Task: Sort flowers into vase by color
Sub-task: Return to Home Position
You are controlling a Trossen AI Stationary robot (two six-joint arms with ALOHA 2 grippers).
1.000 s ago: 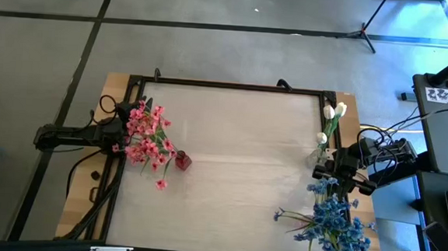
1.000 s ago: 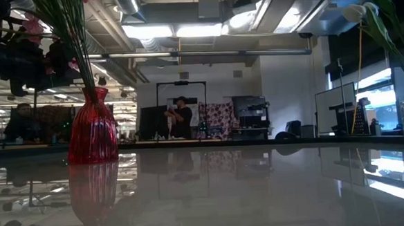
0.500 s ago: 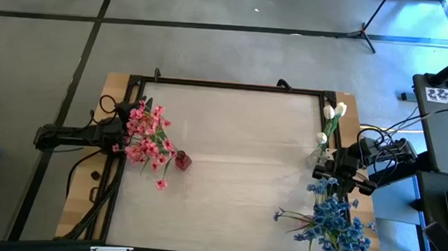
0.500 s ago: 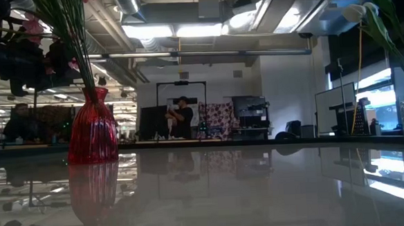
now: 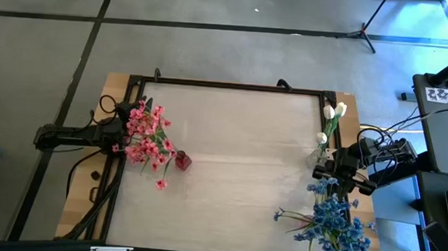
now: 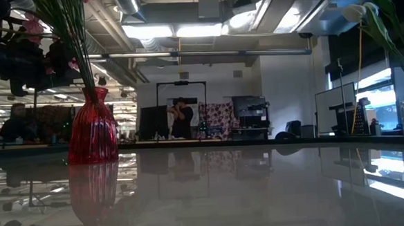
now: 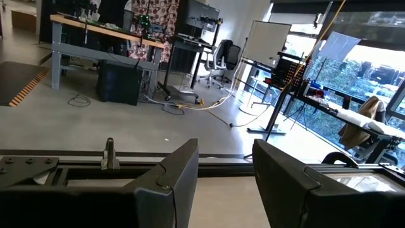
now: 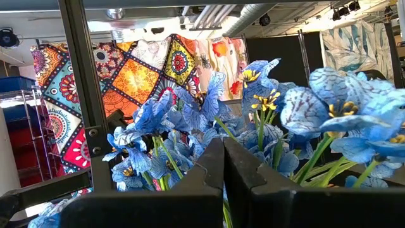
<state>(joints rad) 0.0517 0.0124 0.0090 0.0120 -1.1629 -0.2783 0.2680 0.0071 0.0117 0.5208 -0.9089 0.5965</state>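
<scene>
Blue flowers (image 8: 313,104) crowd just ahead of the right hand (image 8: 223,144) — fingers pressed together, empty — left hand (image 7: 224,153) parted, empty.

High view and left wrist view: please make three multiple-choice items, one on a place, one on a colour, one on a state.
1. Where do the pink flowers stand? A. the table's left side B. its middle C. its right side
2. Colour of their vase? A. clear B. red C. yellow
3. The left gripper is: A. open B. shut on a stem C. shut, empty
Answers: 1A, the high view shows them there; 2B, the low view shows red; 3A, a gap parts its fingers.
</scene>
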